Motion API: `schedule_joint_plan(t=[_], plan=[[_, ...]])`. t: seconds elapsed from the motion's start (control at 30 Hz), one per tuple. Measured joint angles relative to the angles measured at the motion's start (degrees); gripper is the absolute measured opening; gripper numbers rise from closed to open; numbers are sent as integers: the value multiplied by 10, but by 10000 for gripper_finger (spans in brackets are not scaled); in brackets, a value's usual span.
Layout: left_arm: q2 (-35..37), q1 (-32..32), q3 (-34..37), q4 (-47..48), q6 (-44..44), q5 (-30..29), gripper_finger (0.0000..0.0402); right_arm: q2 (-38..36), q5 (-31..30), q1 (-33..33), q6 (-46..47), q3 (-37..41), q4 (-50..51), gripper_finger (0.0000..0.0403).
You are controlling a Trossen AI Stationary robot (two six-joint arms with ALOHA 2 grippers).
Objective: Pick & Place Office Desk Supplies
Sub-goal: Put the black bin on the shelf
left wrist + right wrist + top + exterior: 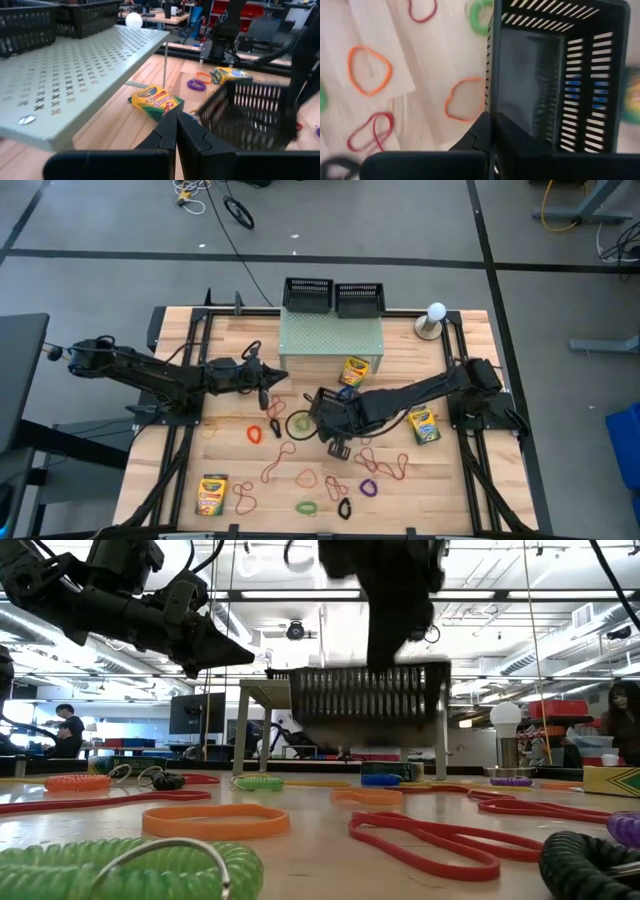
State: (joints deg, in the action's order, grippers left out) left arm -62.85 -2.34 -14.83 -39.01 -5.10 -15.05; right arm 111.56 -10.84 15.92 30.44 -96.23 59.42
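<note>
**A:** Right pincer (pixel 492 131) is pressed together on the wall of a black tray (pixel 555 75), pinching its rim. Are the supplies inside?

**B:** Can't tell. Bands (pixel 215 830) lie scattered on the wood just below and beside it: thin loops in orange, red, green and purple. I'd guess they weigh nothing, are floppy and hug the table, so get one fingertip inside the loop and pinch a single strand.

**A:** And the crayons?

**B:** Nearest crayon box (pixel 355 370) sits just beyond the pincer, by the riser (pixel 75 75). It's yellow and green, flat on its back. Probably light, stiffish card, so grab across the narrow sides. Left pincer (pixel 176 135) is closed on nothing, hovering further out.
</note>
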Motion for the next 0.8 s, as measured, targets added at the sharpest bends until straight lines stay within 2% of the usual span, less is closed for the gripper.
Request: schedule_joint_plan(t=[0.3,0.5,0.8], plan=[[91,0,0,82,12,-31,7,0,-92,-30,-168,-123,168,14],[112,0,0,93,12,-32,7,0,-126,-61,-304,-180,177,15],[109,0,0,94,15,-32,7,1,-136,-166,-469,-186,148,15]])
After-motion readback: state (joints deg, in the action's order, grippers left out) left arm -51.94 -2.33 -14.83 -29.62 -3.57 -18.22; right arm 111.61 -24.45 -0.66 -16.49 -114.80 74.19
